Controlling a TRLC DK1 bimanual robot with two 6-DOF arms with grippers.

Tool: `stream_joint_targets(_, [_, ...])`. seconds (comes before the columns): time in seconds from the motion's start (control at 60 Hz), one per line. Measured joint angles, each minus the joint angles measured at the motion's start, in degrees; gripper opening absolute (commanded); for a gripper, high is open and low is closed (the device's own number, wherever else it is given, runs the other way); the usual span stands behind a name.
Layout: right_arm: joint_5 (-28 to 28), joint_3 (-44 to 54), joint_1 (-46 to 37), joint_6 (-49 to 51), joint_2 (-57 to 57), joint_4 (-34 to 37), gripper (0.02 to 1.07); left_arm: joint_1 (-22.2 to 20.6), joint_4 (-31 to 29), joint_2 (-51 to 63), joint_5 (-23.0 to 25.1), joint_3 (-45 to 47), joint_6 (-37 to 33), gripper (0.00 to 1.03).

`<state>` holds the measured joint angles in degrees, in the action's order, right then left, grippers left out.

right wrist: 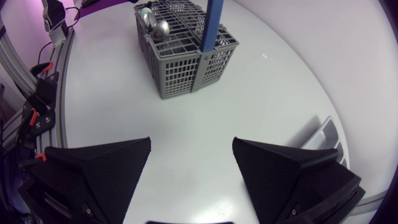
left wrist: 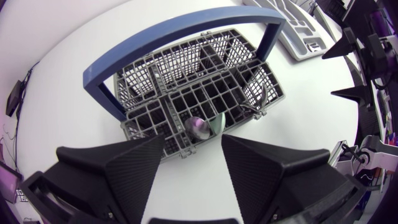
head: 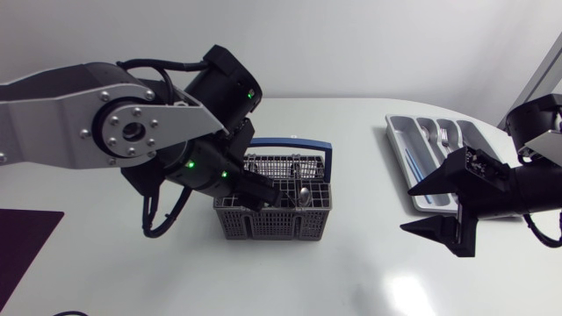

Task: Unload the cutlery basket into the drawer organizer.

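Observation:
The grey cutlery basket [head: 263, 224] with a blue handle [head: 290, 140] stands mid-table. My left gripper [head: 266, 191] hangs open just over its near-left compartments. In the left wrist view the open fingers frame a spoon bowl [left wrist: 200, 126] that stands in the basket [left wrist: 180, 87] just ahead of the fingertips, untouched; another utensil [left wrist: 258, 102] leans in a far compartment. The grey drawer organizer [head: 392, 132] lies at the right with forks [head: 448, 136] in it. My right gripper [head: 443, 206] is open and holds nothing, in front of the organizer; in its own view the basket [right wrist: 186, 71] with spoons [right wrist: 158, 28] is far ahead.
A dark mat [head: 22, 246] lies at the table's left front edge. Bare white table lies between basket and organizer. The organizer's corner [right wrist: 323, 134] shows beside my right gripper [right wrist: 191, 152].

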<state>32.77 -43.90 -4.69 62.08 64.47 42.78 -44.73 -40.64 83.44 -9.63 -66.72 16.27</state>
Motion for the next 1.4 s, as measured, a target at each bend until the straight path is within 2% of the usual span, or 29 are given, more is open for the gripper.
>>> stream_joint_targets(0.183, [-1.22,0.92,4.74,-4.22,-1.99,-2.12,0.97,-2.10,0.00,0.00,-0.13,-0.46,0.22,0.65])
stream_joint_targets(0.267, [-1.73,1.97,6.62,-6.10,-2.43,-2.73,0.97,-2.73,0.02,0.00,-0.13,-0.59,0.22,0.58])
stream_joint_targets(0.483, [-2.78,3.19,9.88,-9.18,-2.78,-4.13,0.97,-3.04,0.37,1.11,-0.09,-1.29,0.22,0.58])
stream_joint_targets(0.8, [-4.13,5.03,12.09,-11.17,-2.78,-7.19,0.97,-3.87,1.14,3.45,0.74,-3.04,0.20,0.58])
stream_joint_targets(0.883, [-4.11,5.57,12.13,-11.37,-2.78,-7.54,0.97,-4.26,1.70,4.48,0.74,-3.41,0.20,0.49])
stream_joint_targets(0.95, [-4.17,5.77,12.13,-11.41,-2.78,-7.93,0.97,-4.37,2.01,4.92,0.74,-3.43,0.20,0.47])
stream_joint_targets(1.4, [-4.28,6.56,13.88,-12.48,-3.82,-8.50,0.97,-4.35,2.36,6.82,0.74,-4.04,0.20,0.46])
